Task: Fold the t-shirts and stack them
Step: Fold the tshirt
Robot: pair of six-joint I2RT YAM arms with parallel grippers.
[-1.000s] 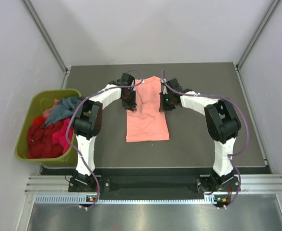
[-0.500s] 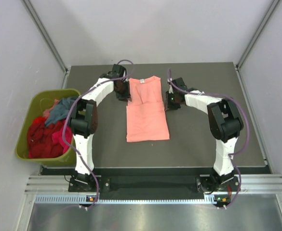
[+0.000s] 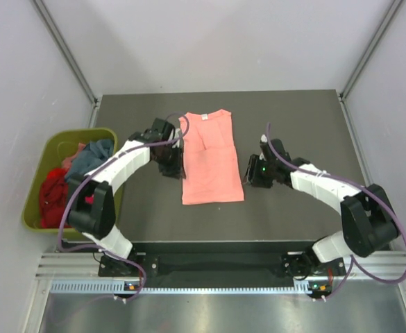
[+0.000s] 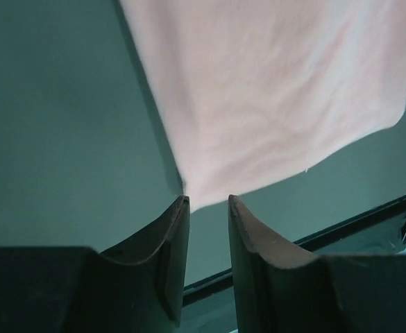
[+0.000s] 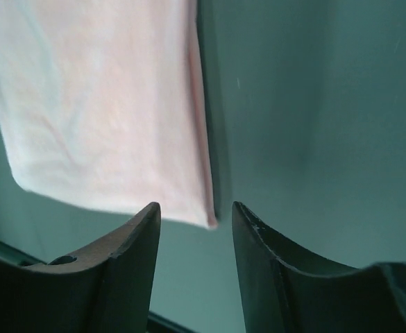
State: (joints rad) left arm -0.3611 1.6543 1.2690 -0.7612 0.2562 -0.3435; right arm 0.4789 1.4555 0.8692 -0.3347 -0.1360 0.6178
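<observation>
The salmon-pink t-shirt (image 3: pixel 212 163) lies flat in the middle of the dark table, folded into a long strip with its collar at the far end. My left gripper (image 3: pixel 173 168) hovers just left of it, open and empty. In the left wrist view the gripper (image 4: pixel 208 202) is by the near left corner of the shirt (image 4: pixel 272 90). My right gripper (image 3: pixel 253 178) hovers just right of the shirt, open and empty. In the right wrist view the gripper (image 5: pixel 196 207) is by the near right corner of the shirt (image 5: pixel 105 104). Red (image 3: pixel 53 198), magenta (image 3: pixel 86 195) and teal-blue (image 3: pixel 88 158) shirts lie bunched in the bin.
The olive-green bin (image 3: pixel 32 198) stands off the table's left edge. The table's near edge (image 3: pixel 223 239) runs just in front of the shirt. Grey walls close in the back and both sides.
Both grippers have moved from the shirt's far part down along its sides toward its near end. The shirt's upper part now lies flat and uncovered.
</observation>
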